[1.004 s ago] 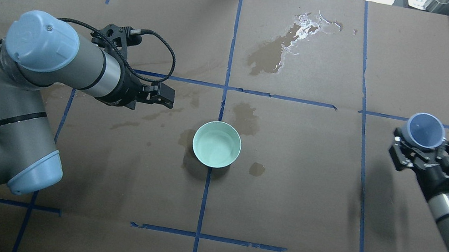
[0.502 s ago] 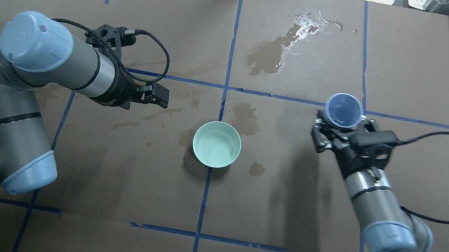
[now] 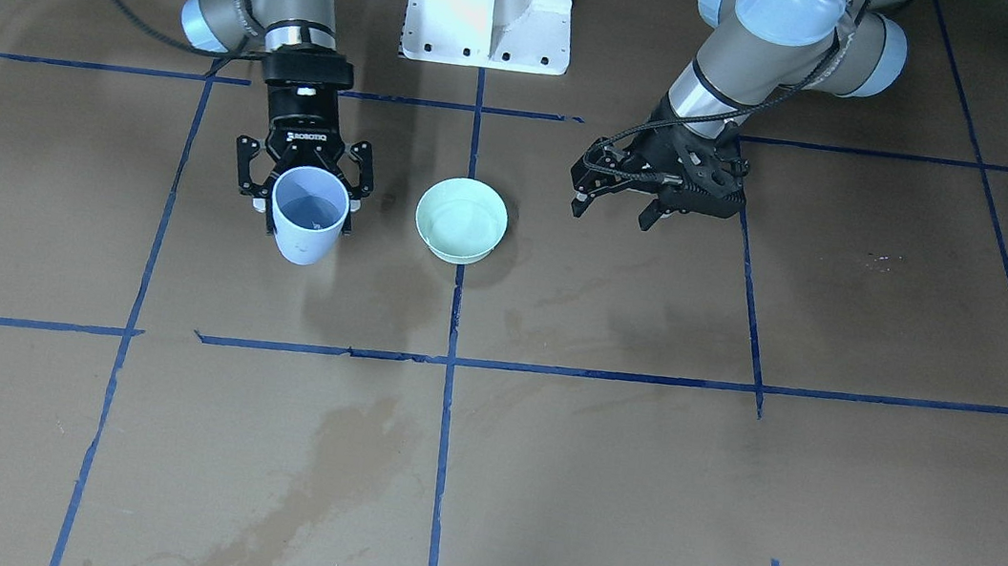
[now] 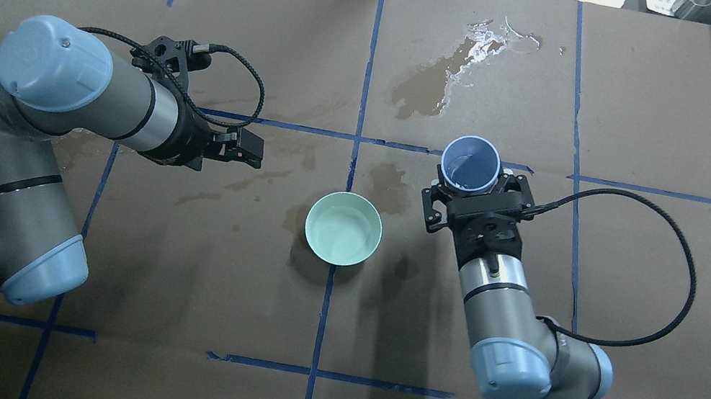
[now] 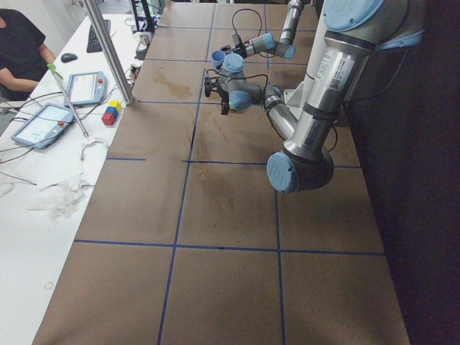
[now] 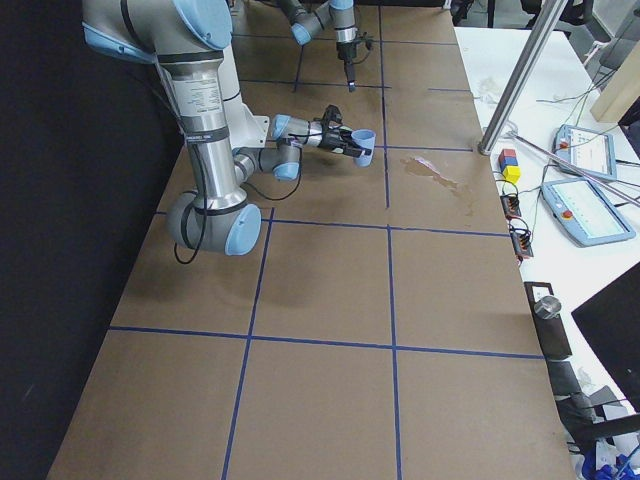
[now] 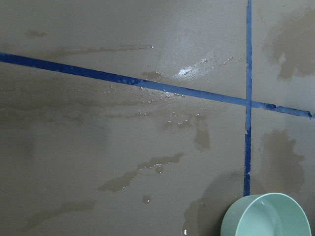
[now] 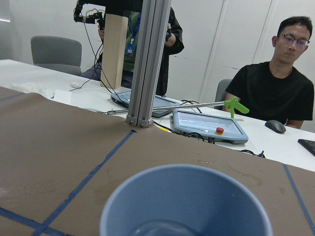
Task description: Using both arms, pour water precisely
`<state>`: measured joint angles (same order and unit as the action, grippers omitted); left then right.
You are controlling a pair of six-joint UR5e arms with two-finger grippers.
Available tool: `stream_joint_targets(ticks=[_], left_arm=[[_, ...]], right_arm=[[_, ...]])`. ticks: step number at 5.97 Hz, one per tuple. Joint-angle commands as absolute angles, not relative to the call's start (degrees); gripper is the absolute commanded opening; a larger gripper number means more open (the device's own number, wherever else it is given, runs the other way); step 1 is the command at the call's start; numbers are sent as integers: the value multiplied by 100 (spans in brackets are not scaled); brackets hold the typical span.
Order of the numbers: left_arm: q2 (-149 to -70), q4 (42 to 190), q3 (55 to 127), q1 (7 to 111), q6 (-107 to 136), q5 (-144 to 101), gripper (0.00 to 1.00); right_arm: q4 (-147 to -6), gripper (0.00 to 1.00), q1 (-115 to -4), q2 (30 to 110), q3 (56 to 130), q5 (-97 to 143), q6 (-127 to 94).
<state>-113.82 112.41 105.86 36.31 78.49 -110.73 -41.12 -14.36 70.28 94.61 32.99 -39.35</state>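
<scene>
Your right gripper (image 4: 476,190) pinches the blue cup (image 4: 471,162) by its wall. The cup is upright, near the mint bowl (image 4: 343,228) but not over it. Your left gripper (image 3: 613,202) hangs spread and empty on the bowl's other side. Tip before the cup's lip is above the bowl and you likely add to the wet patches (image 4: 428,86) on the paper; nothing steadies the bowl either. The water (image 8: 160,229) is a shallow sheen in the cup's bottom. The bowl may hold a thin film, but you cannot tell for sure.

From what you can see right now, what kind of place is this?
Probably a robotics lab: two robot arms work over a table marked with blue tape, and control tablets lie on a desk near a seated man.
</scene>
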Motion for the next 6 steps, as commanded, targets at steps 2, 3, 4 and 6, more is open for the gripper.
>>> stream_joint_targets(ticks=[2, 3, 4, 6], left_arm=[[-11373, 11250, 10591, 3630, 7849, -11074, 100], [-11364, 11250, 10591, 3639, 7849, -11083, 100], [-11364, 11241, 10608, 3639, 7849, -11083, 100], [-11364, 11250, 10608, 3639, 7857, -11083, 100]], right_arm=[[-5173, 20, -994, 6638, 9475, 2542, -3419], [-5255, 19, -915, 6636, 9475, 2427, -3384], [-5630, 19, -905, 6514, 9501, 2408, -3305], [-5948, 19, -853, 6469, 9536, 2408, -3296]])
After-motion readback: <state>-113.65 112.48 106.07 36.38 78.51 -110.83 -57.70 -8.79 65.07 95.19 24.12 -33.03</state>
